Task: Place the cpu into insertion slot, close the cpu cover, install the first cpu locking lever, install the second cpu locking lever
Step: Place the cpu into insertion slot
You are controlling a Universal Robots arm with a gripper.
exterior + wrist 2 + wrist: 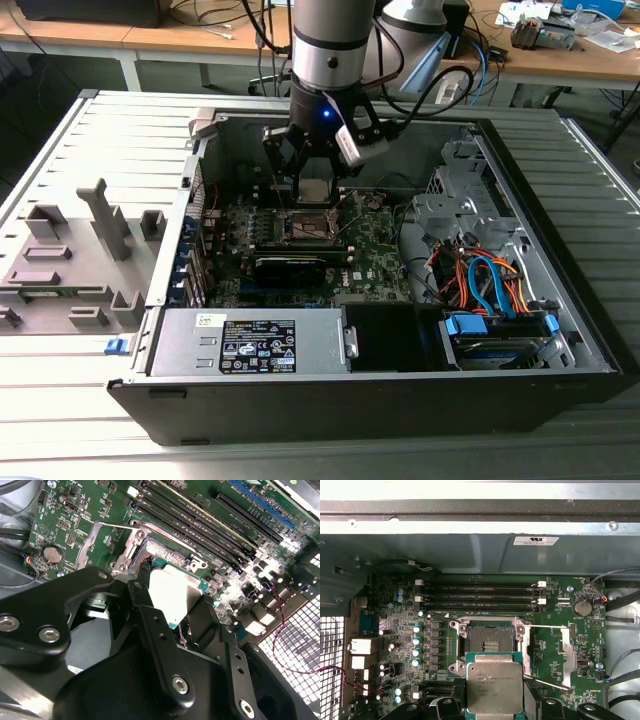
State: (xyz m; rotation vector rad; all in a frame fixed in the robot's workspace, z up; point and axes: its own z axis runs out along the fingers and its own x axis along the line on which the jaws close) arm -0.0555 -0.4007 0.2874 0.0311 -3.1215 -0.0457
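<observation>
My gripper (311,178) hangs inside the open computer case, shut on the cpu (314,190). The cpu (494,684) is a flat square chip with a dull silver top, held level between the black fingers (150,611). It hovers just above and slightly to one side of the insertion slot (487,641), whose dark centre with its silvery rim lies open on the green motherboard (375,250). The cpu cover (565,655), a thin silvery frame, stands swung open beside the slot. In the second wrist view the cpu (175,594) overlaps the edge of the insertion slot (161,550).
A bank of long black memory slots (290,263) lies just in front of the slot. Memory slots (477,594) run along its far side. A silver power supply (250,345) and a drive bay with blue and orange cables (490,285) fill the case front. A grey fixture (70,255) sits outside.
</observation>
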